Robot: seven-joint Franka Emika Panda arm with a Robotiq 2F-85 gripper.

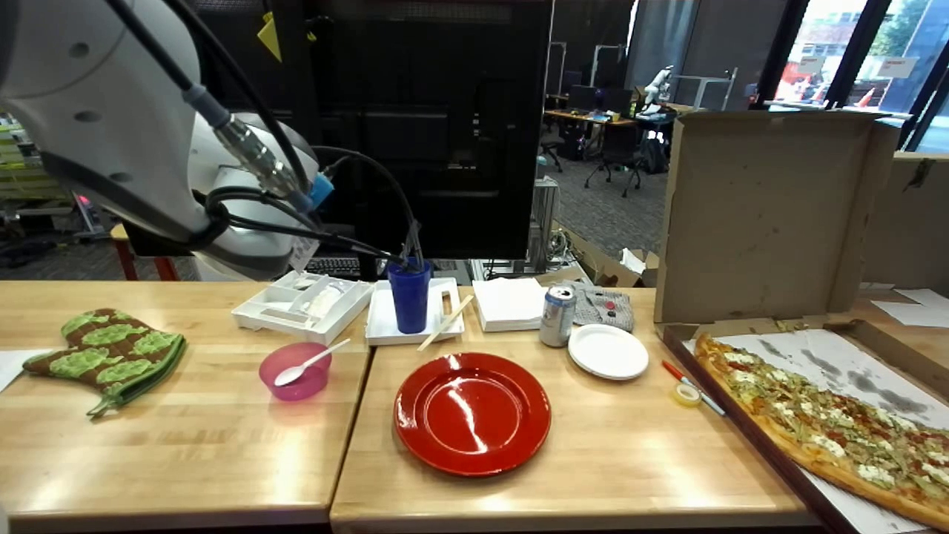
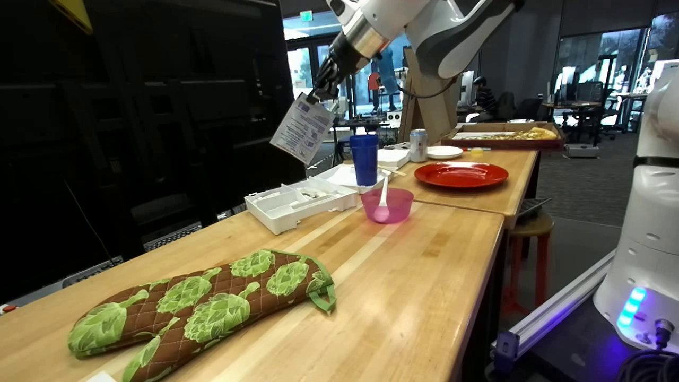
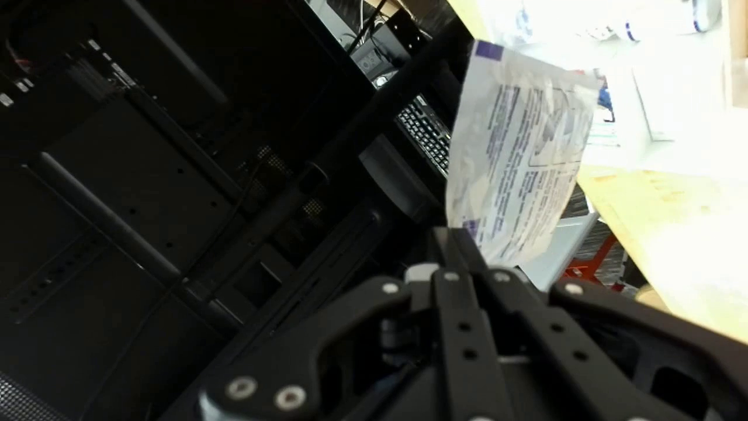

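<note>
one quilted oven mitt (image 2: 212,297), brown with green leafy shapes, lies closest to the camera in an exterior view, toward an end of the pale wooden tabletop (image 2: 414,265). a large black panel (image 1: 467,89) stands behind the tabletop's back edge, with desks (image 1: 583,116) and windows (image 1: 912,37) farther off in the room. an open pizza box (image 1: 771,215) takes up the opposite end; a red plate (image 1: 472,414) sits nearer the front edge, and a compartmented white tray (image 2: 323,207), a pink bowl (image 1: 311,389) and a blue cup (image 1: 411,304) stand farther back. the packet (image 3: 526,158) is thin and white, covered in purplish print and small drawings, with purple marks at two corners. the claw (image 3: 453,237), narrowed, pinches one end of it; the packet hangs slantwise below the claw, in the air by the back edge.
</note>
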